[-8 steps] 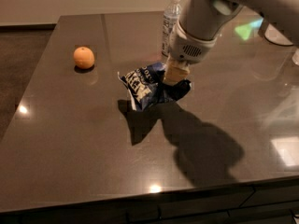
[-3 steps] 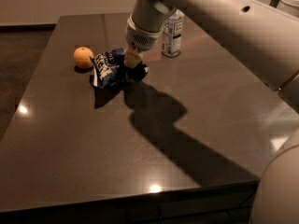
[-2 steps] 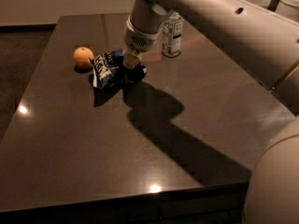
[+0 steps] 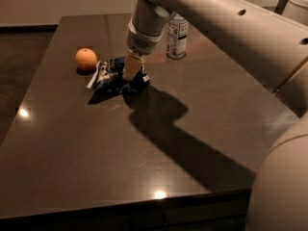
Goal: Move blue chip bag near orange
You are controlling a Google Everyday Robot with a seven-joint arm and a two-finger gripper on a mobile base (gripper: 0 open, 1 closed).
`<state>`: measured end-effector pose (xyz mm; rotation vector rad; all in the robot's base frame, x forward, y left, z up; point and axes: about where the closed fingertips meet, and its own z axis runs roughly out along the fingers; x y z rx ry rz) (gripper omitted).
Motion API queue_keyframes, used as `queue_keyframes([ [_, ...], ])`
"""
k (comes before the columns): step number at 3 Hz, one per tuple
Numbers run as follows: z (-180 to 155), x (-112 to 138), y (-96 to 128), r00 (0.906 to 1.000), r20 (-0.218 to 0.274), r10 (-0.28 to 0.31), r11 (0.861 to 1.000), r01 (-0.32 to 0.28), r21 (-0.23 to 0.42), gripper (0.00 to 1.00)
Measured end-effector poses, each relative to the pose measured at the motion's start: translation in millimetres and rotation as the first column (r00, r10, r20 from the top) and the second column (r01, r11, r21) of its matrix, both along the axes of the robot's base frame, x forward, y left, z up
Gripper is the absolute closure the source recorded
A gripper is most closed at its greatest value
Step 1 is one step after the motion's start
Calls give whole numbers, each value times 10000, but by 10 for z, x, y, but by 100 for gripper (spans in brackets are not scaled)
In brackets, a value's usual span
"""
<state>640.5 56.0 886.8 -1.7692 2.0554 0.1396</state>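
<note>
The blue chip bag (image 4: 109, 74) is a crumpled dark-blue foil bag with white lettering. It lies on the dark table (image 4: 96, 148), just right of the orange (image 4: 86, 59), with a small gap between them. My gripper (image 4: 132, 72) comes down from above onto the bag's right end and is opening. The bag's left part rests on the table surface. The bag's right edge shows just right of the gripper.
A clear water bottle (image 4: 177, 36) with a label stands behind and to the right of the gripper. My arm crosses the upper right of the view and casts a broad shadow (image 4: 183, 138) over the table's middle. The table's front edge runs along the bottom.
The gripper has carried the bag from beside the bottle leftward to the orange. Since 0.7 s ago the bag sits a little lower, against the table.
</note>
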Motion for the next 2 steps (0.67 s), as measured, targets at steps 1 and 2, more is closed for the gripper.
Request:
queue_keyframes([
  [1,-14,-2,8,10000,-19,16,10000,-16,-10,0],
  [2,-15,-2,9,10000,-20,17,10000,-17,-10,0],
])
